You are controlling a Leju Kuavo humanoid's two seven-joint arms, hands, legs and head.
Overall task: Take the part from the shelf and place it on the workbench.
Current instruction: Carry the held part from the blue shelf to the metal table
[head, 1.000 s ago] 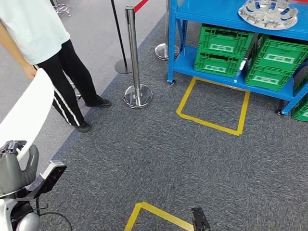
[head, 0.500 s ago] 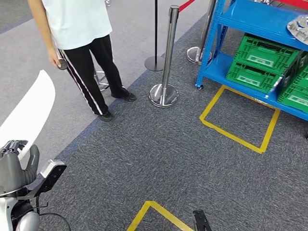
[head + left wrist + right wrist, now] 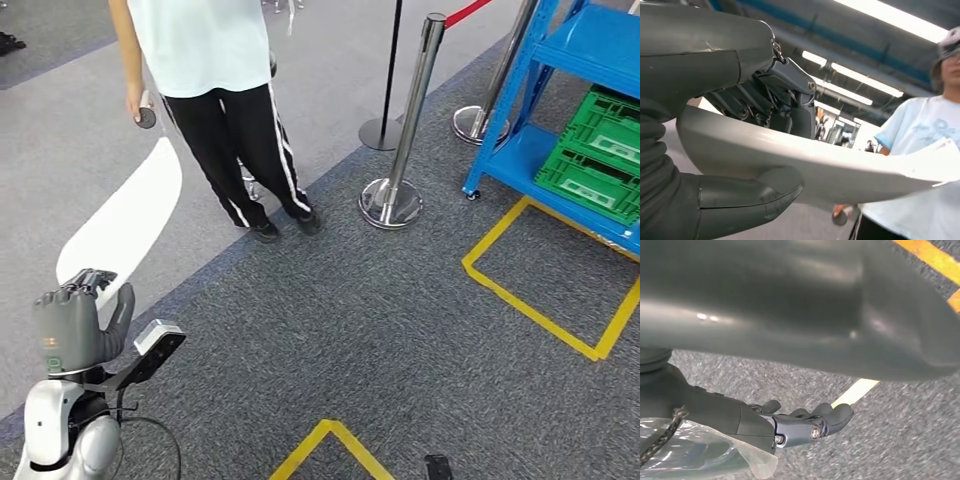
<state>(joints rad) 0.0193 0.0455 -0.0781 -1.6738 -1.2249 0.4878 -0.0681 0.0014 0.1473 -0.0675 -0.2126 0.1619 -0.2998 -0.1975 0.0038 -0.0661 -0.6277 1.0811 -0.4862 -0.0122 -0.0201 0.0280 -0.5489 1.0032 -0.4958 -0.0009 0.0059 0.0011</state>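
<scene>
The part is a long, curved white panel (image 3: pixel 124 220). My left hand (image 3: pixel 75 330) grips its near end at the lower left of the head view, and the panel points up and away toward the person. In the left wrist view the thumb (image 3: pixel 738 197) lies under the white panel (image 3: pixel 828 172) and the dark fingers (image 3: pixel 791 107) close over it. My right hand (image 3: pixel 802 427) hangs low over the grey carpet, its fingers loosely stretched out and holding nothing.
A person (image 3: pixel 219 90) in a pale shirt and black trousers stands just beyond the panel's far tip. A chrome stanchion (image 3: pixel 400 150) stands mid-floor. The blue shelf (image 3: pixel 581 50) with green crates (image 3: pixel 604 150) is at the right edge. Yellow tape (image 3: pixel 543 315) marks squares on the carpet.
The whole view has swung left: shelf and tape square slid to the right edge, and the person now stands near the top centre. My left hand still holds the white panel.
</scene>
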